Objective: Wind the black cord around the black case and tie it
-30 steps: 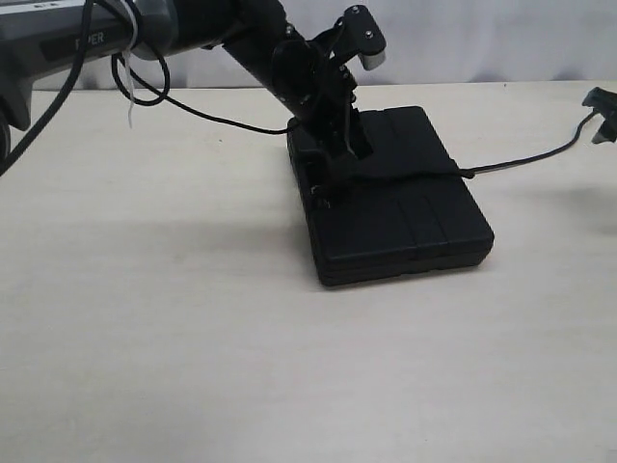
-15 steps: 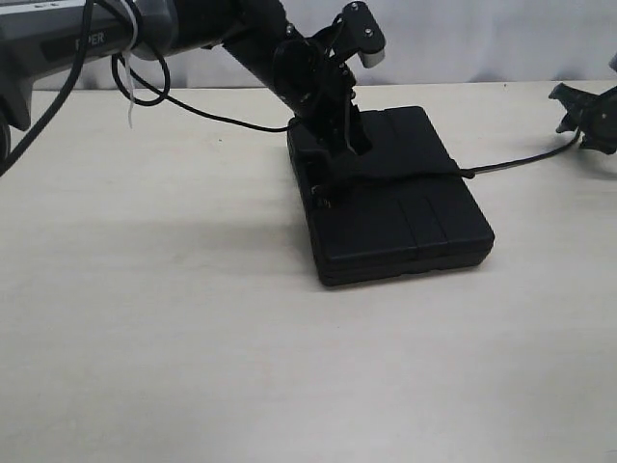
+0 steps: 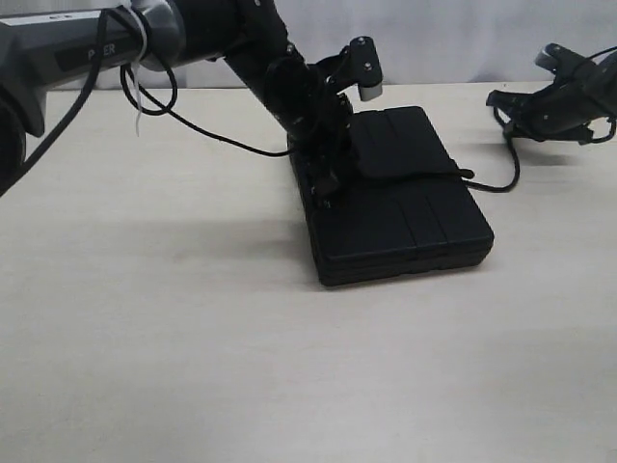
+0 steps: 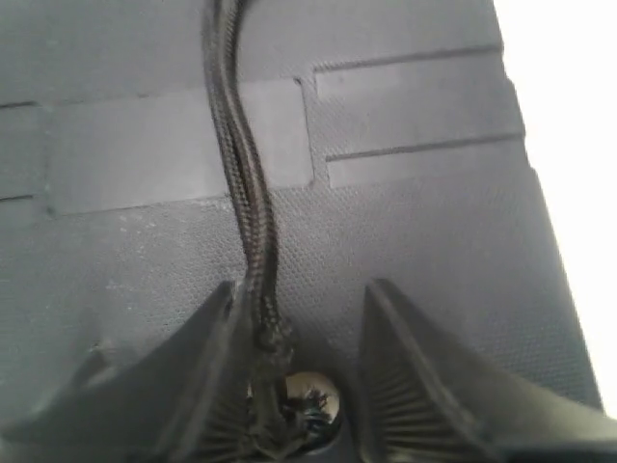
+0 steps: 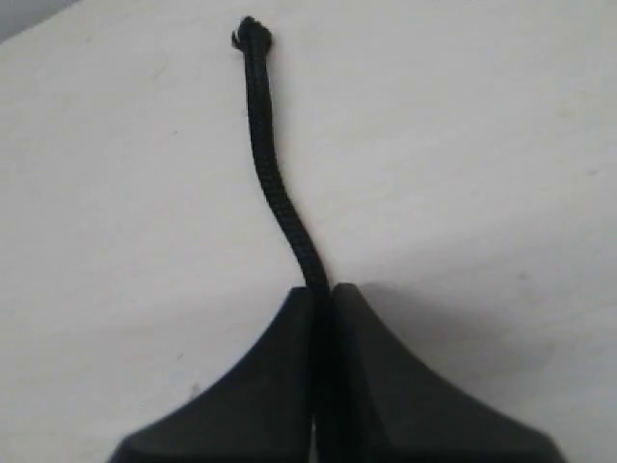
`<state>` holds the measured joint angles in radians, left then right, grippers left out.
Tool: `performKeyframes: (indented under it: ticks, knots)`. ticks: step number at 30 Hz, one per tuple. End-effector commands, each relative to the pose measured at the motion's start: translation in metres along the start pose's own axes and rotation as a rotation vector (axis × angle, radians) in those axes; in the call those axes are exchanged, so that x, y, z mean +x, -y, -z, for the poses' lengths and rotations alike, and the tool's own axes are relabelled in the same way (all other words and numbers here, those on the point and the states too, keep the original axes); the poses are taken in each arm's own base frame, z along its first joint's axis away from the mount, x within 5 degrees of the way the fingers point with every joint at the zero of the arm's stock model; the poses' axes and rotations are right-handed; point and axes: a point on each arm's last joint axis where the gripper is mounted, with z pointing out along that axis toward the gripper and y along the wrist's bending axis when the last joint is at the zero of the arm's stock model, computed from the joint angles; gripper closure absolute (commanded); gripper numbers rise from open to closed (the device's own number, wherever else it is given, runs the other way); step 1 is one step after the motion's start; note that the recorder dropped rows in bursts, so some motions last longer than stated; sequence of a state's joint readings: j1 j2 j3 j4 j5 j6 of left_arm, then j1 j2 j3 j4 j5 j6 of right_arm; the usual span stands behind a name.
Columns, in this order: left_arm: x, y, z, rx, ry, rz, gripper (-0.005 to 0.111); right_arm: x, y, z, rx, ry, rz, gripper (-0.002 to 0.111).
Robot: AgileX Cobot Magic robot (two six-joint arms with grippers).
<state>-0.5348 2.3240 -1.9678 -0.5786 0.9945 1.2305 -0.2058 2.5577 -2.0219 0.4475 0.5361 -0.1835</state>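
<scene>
The black cord (image 5: 275,193) is seen as a thin braided rope with a frayed tip, and a doubled stretch of it is laid over the textured lid of the black case (image 3: 400,207). The case is set flat on the pale table (image 3: 193,338), near the middle. The cord is run across the lid from the left gripper (image 4: 301,289) to the case's right edge, then dropped onto the table and curved up to the right gripper (image 5: 323,289). The left claw is held part-way open on the lid — the cord is passed between its fingers against one of them, not pinched. The right claw is closed tight on the cord, with a short length and the frayed tip left sticking out beyond the fingertips. A second ago the right claw was spread wide at the far right edge and the cord was drawn out straight to it; now that claw is found further in — and the cord is slackened into a loop beside the case.
</scene>
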Motion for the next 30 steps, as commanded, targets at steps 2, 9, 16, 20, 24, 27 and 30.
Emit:
performKeyframes:
  ticks: [2,9,16,20,24,27,30]
  knots:
    - [-0.009,0.008,-0.005,0.015,0.017,-0.114,0.070,0.018,-0.020,0.001,0.002,-0.141,0.110,0.104]
    - [-0.034,0.016,-0.021,-0.121,0.045,-0.319,0.070,0.019,-0.023,0.023,0.021,-0.134,0.131,0.104]
    - [-0.020,0.009,-0.049,-0.163,0.010,-0.320,0.070,0.033,-0.022,0.036,0.036,-0.154,0.127,0.104]
    - [-0.016,0.004,-0.058,-0.205,0.012,-0.311,0.070,0.031,-0.024,0.048,0.037,-0.131,0.143,0.104]
    - [-0.013,-0.003,-0.065,-0.266,0.022,-0.297,0.071,0.027,-0.028,0.063,0.032,-0.110,0.155,0.104]
    - [-0.011,-0.002,-0.068,-0.253,0.016,-0.295,0.077,0.027,-0.030,0.072,0.032,-0.108,0.155,0.104]
    - [-0.010,0.000,-0.068,-0.236,0.012,-0.293,0.107,0.025,-0.033,0.082,0.028,-0.098,0.159,0.104]
